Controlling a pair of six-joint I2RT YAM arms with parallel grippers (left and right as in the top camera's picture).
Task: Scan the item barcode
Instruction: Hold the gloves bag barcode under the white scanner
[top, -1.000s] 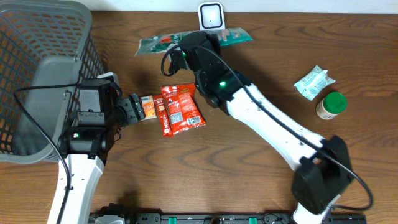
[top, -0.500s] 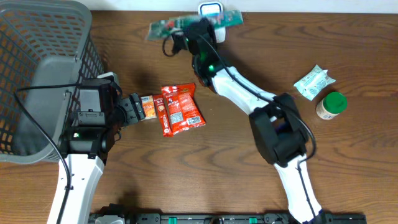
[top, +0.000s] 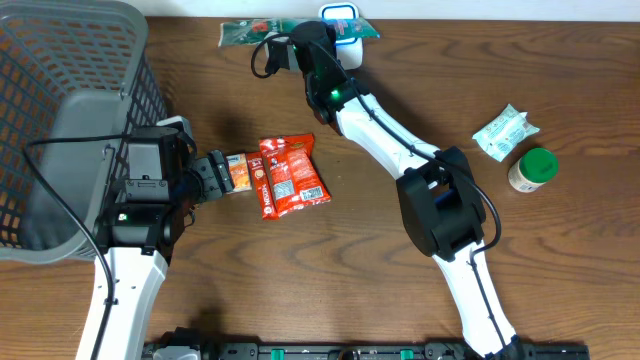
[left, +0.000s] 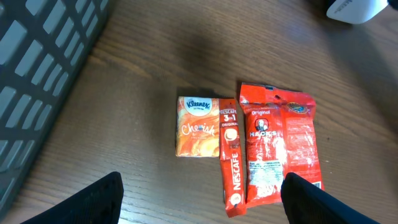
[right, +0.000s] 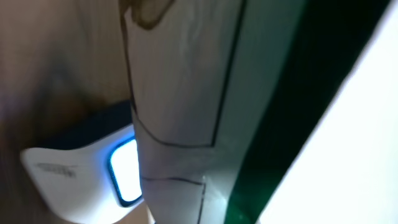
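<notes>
One wire basket (top: 100, 60) far left in the overhead, w/ only a grey patch inside, can't tell what. Left fingers (top: 213, 172) spread wide, holding nothing, just beside a tissue pack (top: 237, 172) and a red packet (top: 290, 175). Right fingers (top: 300, 42) are clenched on the green packet (top: 250, 32) by the scanner (top: 340, 18) at the worktop's (top: 400, 290) back edge. Bottle (top: 533, 168) + white pouch (top: 505, 132) sit far right.

Left wrist: coffee stick (left: 231, 158) lies tight btwn tissues and red packet.

Right wrist: blurry, packet fills the frame, scanner window lit blue, fingers hidden.
</notes>
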